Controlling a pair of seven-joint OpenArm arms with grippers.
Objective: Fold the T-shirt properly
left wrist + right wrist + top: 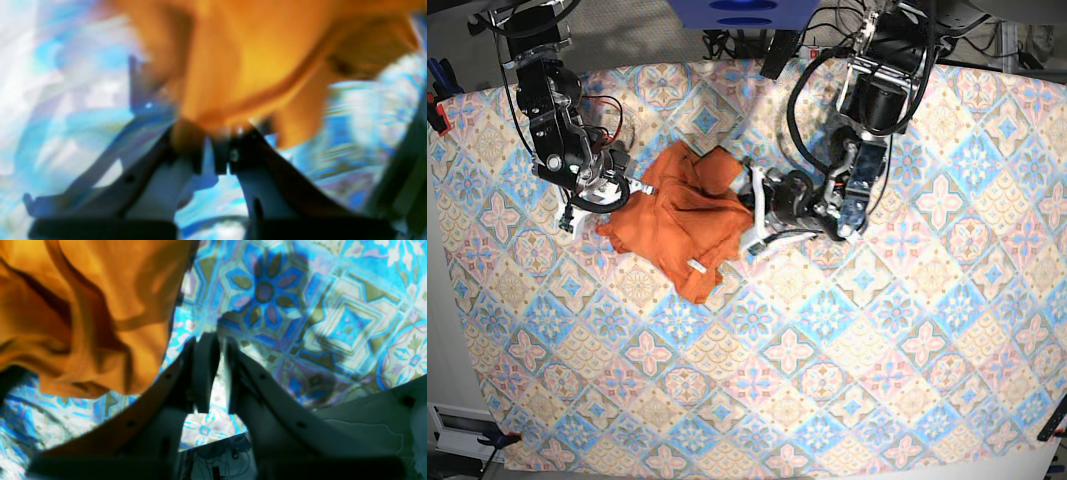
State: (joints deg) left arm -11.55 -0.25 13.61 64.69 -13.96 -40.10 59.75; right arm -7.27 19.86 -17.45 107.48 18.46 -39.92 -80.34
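The shirt [682,222] lies crumpled in an orange heap on the tablecloth [847,340], toward the upper left of the base view, with a small white tag [695,266] showing near its lower edge. The left gripper [218,146] sits at the heap's right edge; its wrist view is blurred, but the fingers [245,146] stand nearly together with orange cloth bunched right at the tips — pinching a fold of it, as far as the blur lets one judge. The right gripper [222,346] is at the heap's left edge, its fingers [205,370] drawn close with only a thin gap, nothing between them — the shirt hangs beside it, apart from the tips, over bare patterned cloth.
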